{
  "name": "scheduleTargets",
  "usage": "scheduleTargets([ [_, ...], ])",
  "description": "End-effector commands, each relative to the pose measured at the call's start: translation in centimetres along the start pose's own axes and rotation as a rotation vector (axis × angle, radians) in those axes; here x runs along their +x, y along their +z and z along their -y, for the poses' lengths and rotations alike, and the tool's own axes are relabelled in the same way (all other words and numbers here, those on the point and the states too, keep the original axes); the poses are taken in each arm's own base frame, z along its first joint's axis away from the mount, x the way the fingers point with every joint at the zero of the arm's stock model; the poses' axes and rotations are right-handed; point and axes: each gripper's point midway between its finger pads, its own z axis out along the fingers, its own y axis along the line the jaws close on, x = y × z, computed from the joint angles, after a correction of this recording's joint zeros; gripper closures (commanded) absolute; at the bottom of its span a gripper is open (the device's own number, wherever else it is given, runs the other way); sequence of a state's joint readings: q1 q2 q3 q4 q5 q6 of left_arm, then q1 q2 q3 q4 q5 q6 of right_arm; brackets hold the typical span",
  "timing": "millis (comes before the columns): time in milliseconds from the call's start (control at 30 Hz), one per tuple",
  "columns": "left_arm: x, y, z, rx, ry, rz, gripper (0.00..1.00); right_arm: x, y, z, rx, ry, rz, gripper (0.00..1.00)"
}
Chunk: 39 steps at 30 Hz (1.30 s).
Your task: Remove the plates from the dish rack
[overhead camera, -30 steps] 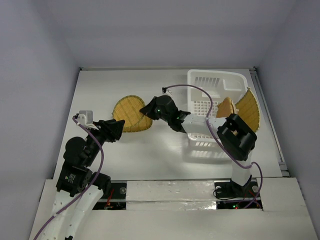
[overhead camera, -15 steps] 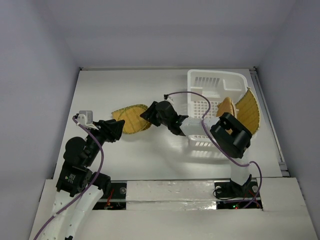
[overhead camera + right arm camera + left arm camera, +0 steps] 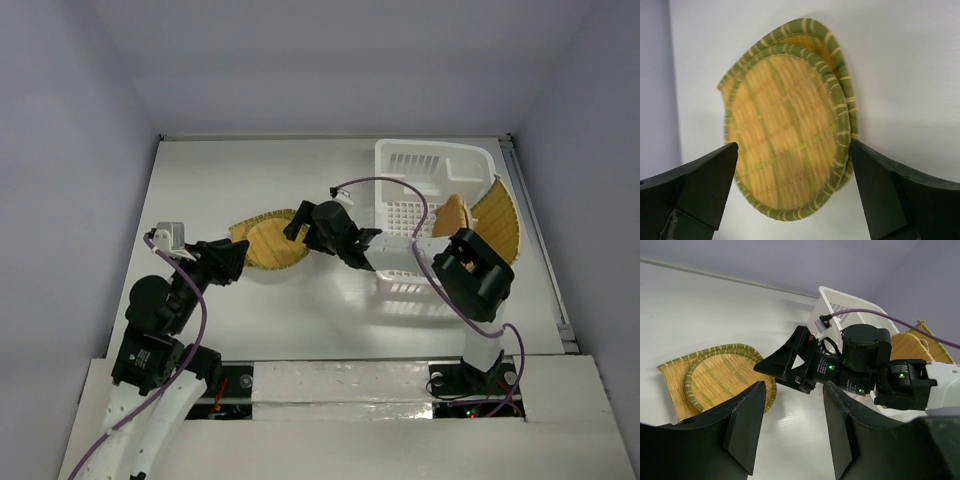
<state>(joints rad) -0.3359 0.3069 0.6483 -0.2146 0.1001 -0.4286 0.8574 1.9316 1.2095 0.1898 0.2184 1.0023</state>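
Plates [image 3: 453, 212] in dish rack [image 3: 430, 158]: judged light, stiff, thin; best pinched at exposed top edge. Right gripper [image 3: 794, 147] spread wide, nothing held; left gripper [image 3: 792, 390] part-open, empty.

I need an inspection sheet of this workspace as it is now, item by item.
Surface: white table, with some glare.
Job's things: stacked plates, two, flat left of centre, the upper one offset; standing plates, two, tilted at the right end of the dish rack.
Clutter: nothing seen.
Grippers: right gripper open above the stack, holding nothing; left gripper open, empty, near the stack.
Cables: purple cable loops over the right arm; another runs along the left arm.
Surroundings: plain grey walls on three sides.
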Motion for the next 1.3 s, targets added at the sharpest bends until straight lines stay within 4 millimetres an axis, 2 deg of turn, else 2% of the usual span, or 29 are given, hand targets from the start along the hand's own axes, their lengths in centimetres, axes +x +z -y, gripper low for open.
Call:
scheduleTargets([
  [0,-1.4,-0.2,0.7,0.027,-0.002,0.054,0.54,-3.0,-2.0,0.2,0.085,-0.135,0.087,0.0],
  [33,-1.5,-0.2,0.7,0.026,-0.003,0.056,0.54,-3.2,-2.5,0.5,0.101,-0.159,0.085,0.0],
  [100,-1.4,-0.3,0.7,0.026,-0.003,0.055,0.54,-4.3,-4.0,-0.9,0.082,-0.212,0.109,0.03],
  [133,-1.4,-0.3,0.7,0.027,-0.002,0.054,0.54,-4.2,-5.1,-0.6,0.111,-0.245,0.098,0.09],
  [167,-1.4,-0.2,0.7,0.024,-0.004,0.054,0.54,-5.4,-5.9,-0.6,0.132,-0.262,0.135,0.14],
  [200,-1.4,-0.3,0.7,0.026,-0.003,0.055,0.54,-7.0,-7.8,-1.8,0.108,-0.279,0.171,0.19],
  [267,-1.5,-0.2,0.7,0.026,-0.002,0.056,0.54,-8.5,-10.1,-1.6,0.132,-0.307,0.21,0.49],
  [300,-1.4,-0.2,0.7,0.026,-0.003,0.055,0.54,-10.3,-12.6,-2.6,0.113,-0.318,0.255,0.64],
  [333,-1.5,-0.2,0.7,0.025,-0.003,0.057,0.54,-10.9,-13.9,-1.6,0.159,-0.342,0.261,0.89],
  [400,-1.5,-0.2,0.7,0.026,-0.003,0.056,0.57,-13.2,-17.0,0.2,0.267,-0.372,0.342,1.0],
  [433,-1.5,-0.3,0.7,0.027,-0.003,0.057,0.59,-14.1,-19.7,1.4,0.326,-0.389,0.355,1.0],
  [467,-1.4,-0.3,0.7,0.028,-0.003,0.057,0.61,-15.2,-21.4,2.8,0.4,-0.403,0.398,1.0],
  [500,-1.5,-0.3,0.8,0.029,-0.003,0.058,0.65,-15.8,-23.0,3.4,0.432,-0.395,0.414,1.0],
  [533,-1.5,-0.3,0.8,0.03,-0.003,0.059,0.67,-16.0,-25.7,5.1,0.488,-0.411,0.403,1.0],
  [600,-1.4,-0.3,0.8,0.031,-0.003,0.057,0.73,-16.8,-28.4,6.7,0.545,-0.376,0.429,1.0],
  [633,-1.5,-0.3,0.8,0.031,-0.003,0.058,0.74,-16.7,-30.3,8.7,0.616,-0.391,0.404,0.92],
  [667,-1.4,-0.3,0.8,0.031,-0.003,0.057,0.74,-17.1,-32.2,9.3,0.633,-0.365,0.43,0.85],
  [700,-1.5,-0.3,0.8,0.031,-0.003,0.058,0.74,-17.1,-33.1,9.6,0.637,-0.315,0.442,0.77],
  [733,-1.5,-0.3,0.8,0.031,-0.003,0.058,0.74,-17.1,-34.5,10.6,0.675,-0.317,0.424,0.57],
  [833,-1.3,-0.1,0.7,0.028,-0.002,0.05,0.74,-17.0,-37.0,11.6,0.696,-0.252,0.422,0.34],
  [933,-1.2,0.0,0.6,0.023,-0.003,0.042,0.71,-17.5,-38.8,12.9,0.732,-0.191,0.448,0.33],
  [1033,-1.1,0.1,0.6,0.022,-0.001,0.038,0.69,-17.9,-39.3,13.8,0.73,-0.18,0.45,0.34],
  [1200,-1.2,0.0,0.5,0.016,-0.003,0.043,0.68,-18.3,-37.1,15.4,0.748,-0.212,0.412,0.36],
  [1267,-1.3,-0.1,0.5,0.016,-0.004,0.049,0.68,-18.6,-36.1,15.0,0.725,-0.228,0.411,0.38],
])
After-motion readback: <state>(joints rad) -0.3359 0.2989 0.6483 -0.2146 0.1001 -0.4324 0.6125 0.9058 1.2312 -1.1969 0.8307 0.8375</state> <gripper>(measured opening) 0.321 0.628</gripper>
